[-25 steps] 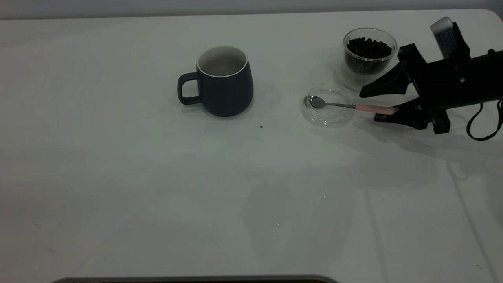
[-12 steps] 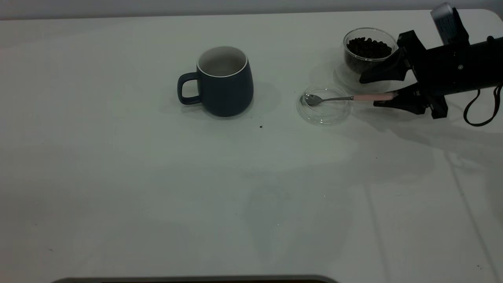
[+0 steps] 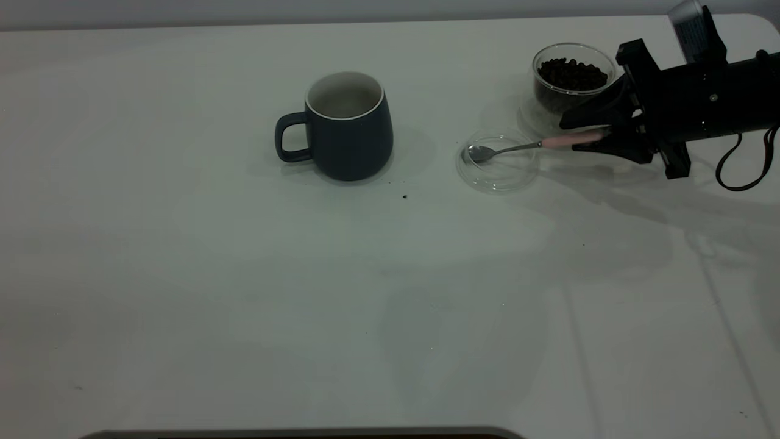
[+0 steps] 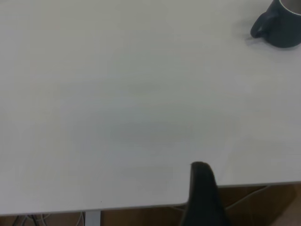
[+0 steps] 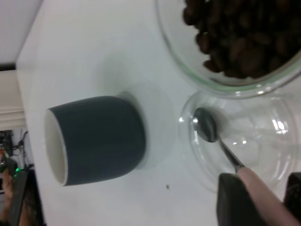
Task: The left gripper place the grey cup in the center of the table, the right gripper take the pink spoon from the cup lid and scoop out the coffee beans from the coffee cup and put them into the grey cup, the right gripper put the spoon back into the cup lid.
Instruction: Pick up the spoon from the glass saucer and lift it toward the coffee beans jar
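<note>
The grey cup (image 3: 347, 125) stands upright near the table's middle, handle to the left; it also shows in the left wrist view (image 4: 281, 26) and the right wrist view (image 5: 96, 139). The clear cup lid (image 3: 498, 163) lies right of it. My right gripper (image 3: 588, 135) is shut on the pink handle of the spoon (image 3: 536, 146), whose metal bowl (image 5: 205, 124) still rests in the lid (image 5: 263, 146). The glass coffee cup (image 3: 573, 78) full of beans (image 5: 240, 37) stands behind the gripper. Only one left finger (image 4: 203, 195) shows, at the table's edge.
A stray bean crumb (image 3: 404, 196) lies in front of the grey cup. The table's front edge (image 4: 141, 207) runs beside the parked left arm. The right arm's cable (image 3: 740, 174) loops at the far right.
My right gripper closed on the spoon handle and rose toward the coffee cup, lifting the handle end. The lid slid a little to the left.
</note>
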Robot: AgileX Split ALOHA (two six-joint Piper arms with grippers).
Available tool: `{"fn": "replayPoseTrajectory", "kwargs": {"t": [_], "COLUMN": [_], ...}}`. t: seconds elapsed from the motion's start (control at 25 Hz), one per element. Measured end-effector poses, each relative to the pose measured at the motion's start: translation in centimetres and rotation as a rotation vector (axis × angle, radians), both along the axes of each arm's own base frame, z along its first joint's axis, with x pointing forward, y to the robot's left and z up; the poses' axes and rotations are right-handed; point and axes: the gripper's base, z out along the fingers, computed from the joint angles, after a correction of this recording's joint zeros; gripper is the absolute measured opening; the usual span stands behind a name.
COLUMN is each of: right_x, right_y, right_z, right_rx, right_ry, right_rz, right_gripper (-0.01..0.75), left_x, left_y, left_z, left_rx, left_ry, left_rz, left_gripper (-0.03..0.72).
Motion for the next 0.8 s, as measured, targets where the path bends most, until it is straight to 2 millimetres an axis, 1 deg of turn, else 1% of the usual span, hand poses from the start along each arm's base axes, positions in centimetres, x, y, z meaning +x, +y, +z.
{"fn": "replayPoseTrajectory", "kwargs": {"t": [0.04, 0.16, 0.44, 0.56, 0.68, 0.8], "right_x": [0.0, 0.0, -0.3, -0.5, -0.3, 0.0], "right_y": [0.0, 0.1, 0.2, 0.0, -0.4, -0.8], "right_z": [0.1, 0.2, 0.2, 0.3, 1.3, 3.4], "right_rx": [0.007, 0.022, 0.019, 0.011, -0.011, -0.040], "right_ry": [-0.002, -0.007, -0.012, -0.016, -0.043, -0.092], "right_rz": [0.002, 0.008, 0.050, 0.081, 0.116, 0.150], "right_gripper": [0.243, 0.187, 0.115, 0.112, 0.112, 0.112], "left_x": [0.0, 0.0, 0.0, 0.0, 0.0, 0.0], "left_y": [0.0, 0.0, 0.0, 0.0, 0.0, 0.0], "left_z": [0.0, 0.0, 0.0, 0.0, 0.0, 0.0], "left_rx": [0.000, 0.000, 0.000, 0.000, 0.000, 0.000], "left_ry": [0.000, 0.000, 0.000, 0.000, 0.000, 0.000], "left_rz": [0.000, 0.000, 0.000, 0.000, 0.000, 0.000], "left_gripper": [0.567, 0.567, 0.567, 0.567, 0.567, 0.567]}}
